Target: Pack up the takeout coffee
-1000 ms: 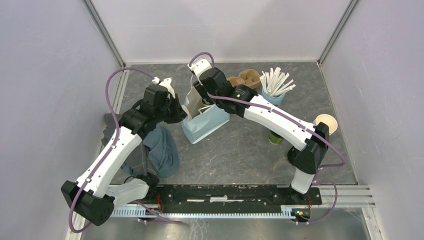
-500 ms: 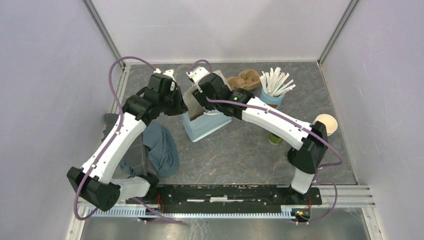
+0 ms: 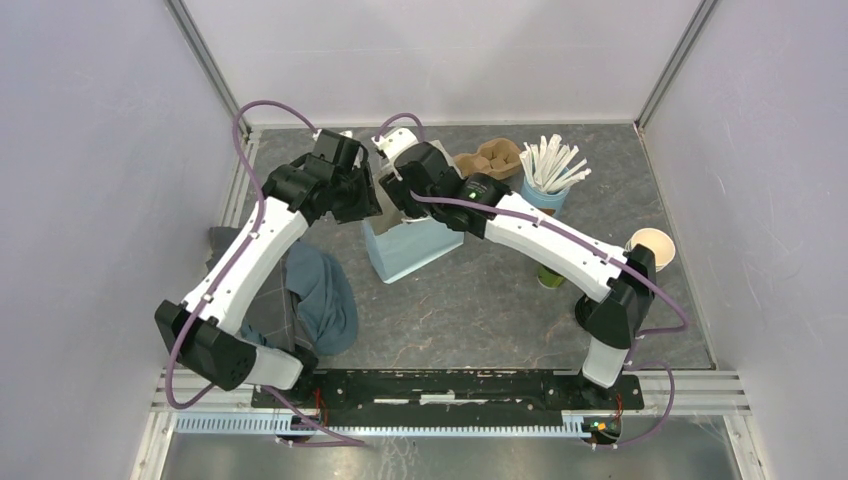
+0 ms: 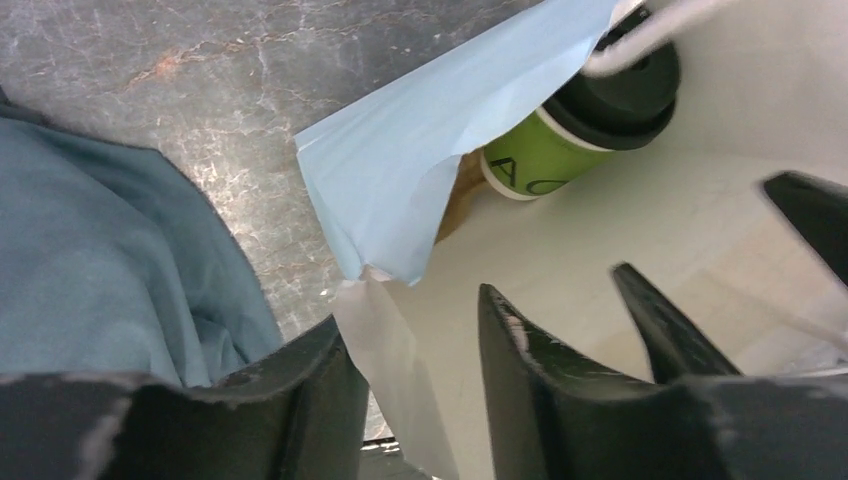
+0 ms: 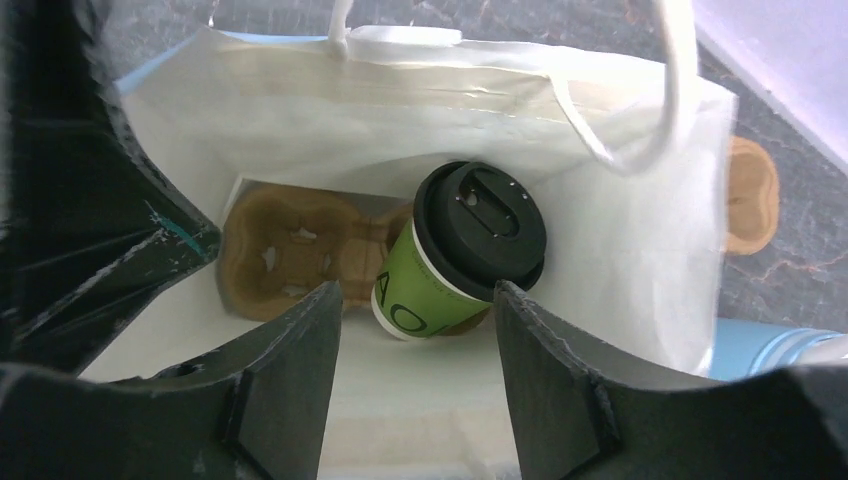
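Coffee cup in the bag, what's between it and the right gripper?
Nothing. The right wrist view shows the open right gripper above the coffee cup inside the bag, only air between.

The takeout coffee [image 5: 420, 295] is green with a black lid [image 5: 483, 228], the bag [image 4: 430, 160] light-blue.

Soft, even light, seemingly from above, casts weak shadows; the wrist views' closest foreground looks slightly blurred.

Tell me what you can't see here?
- Left wrist view: the blue bag folds over part of the coffee cup.
- Right wrist view: the cup's body hides its bottom; whether it sits in the cardboard carrier is unclear.
- Top view: the left arm and right arm cover the bag's mouth, hiding the cup.
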